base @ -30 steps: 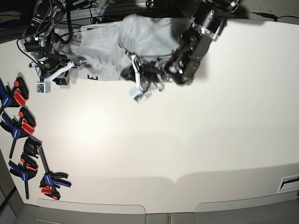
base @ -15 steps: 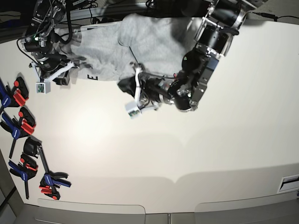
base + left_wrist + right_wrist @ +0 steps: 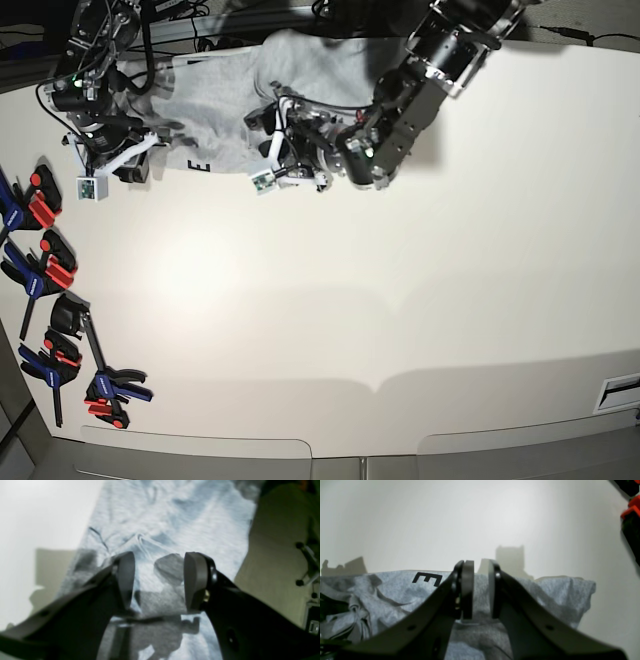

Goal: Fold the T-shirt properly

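Note:
The light grey T-shirt point(image 3: 225, 95) lies crumpled at the table's far edge, with a black letter E point(image 3: 199, 165) showing at its near edge. My left gripper point(image 3: 268, 138) is open over the shirt's near edge. In the left wrist view the left gripper point(image 3: 160, 580) has its jaws wide apart above wrinkled grey fabric point(image 3: 175, 520), with nothing between them. My right gripper point(image 3: 118, 165) is at the shirt's left end. In the right wrist view the right gripper point(image 3: 480, 592) has its jaws nearly together above the grey cloth point(image 3: 545, 597), with the E point(image 3: 427, 578) to the left.
Several blue, red and black clamps point(image 3: 45, 270) lie along the table's left side; one shows in the right wrist view point(image 3: 630, 512). Cables and dark gear run along the far table edge point(image 3: 200, 12). The white table point(image 3: 380, 320) stretches toward the near side.
My left arm has swung from the bare table up and left, back onto the shirt's near edge. The right arm and the shirt's left end have not moved.

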`<action>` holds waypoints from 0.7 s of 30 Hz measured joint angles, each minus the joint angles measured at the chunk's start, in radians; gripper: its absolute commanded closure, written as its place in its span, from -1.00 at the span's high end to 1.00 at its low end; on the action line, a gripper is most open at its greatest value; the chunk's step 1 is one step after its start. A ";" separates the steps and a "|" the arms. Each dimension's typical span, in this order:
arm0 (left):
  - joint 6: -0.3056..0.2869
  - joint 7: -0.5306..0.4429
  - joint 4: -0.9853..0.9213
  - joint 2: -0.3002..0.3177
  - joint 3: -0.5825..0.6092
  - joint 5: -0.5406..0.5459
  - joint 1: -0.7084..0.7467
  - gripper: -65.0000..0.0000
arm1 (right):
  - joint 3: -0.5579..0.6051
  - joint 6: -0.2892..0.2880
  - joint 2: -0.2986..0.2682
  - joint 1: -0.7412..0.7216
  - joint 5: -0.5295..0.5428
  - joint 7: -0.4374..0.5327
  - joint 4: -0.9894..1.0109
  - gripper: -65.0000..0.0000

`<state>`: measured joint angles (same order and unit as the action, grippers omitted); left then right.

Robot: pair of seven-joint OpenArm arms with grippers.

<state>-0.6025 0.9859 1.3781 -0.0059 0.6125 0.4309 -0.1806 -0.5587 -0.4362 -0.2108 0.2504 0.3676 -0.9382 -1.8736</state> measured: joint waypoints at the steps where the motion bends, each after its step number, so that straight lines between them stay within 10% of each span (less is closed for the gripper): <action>1: 0.000 0.001 0.000 0.000 0.000 -0.011 0.000 -0.10 | 0.000 0.000 0.000 0.000 0.000 0.000 0.000 -0.72; 11: 0.016 0.005 0.000 0.000 0.000 -0.025 -0.003 -1.00 | 0.000 0.000 0.000 0.000 0.000 0.000 0.000 -0.72; 21: 0.016 0.005 0.029 0.000 0.000 -0.026 -0.013 -1.00 | 0.000 0.000 0.000 0.000 0.031 0.000 0.000 -0.72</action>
<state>-0.5869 0.9909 1.4075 -0.0055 0.6125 0.4053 -0.1932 -0.5583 -0.4366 -0.2108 0.2501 0.3985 -0.9379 -1.8736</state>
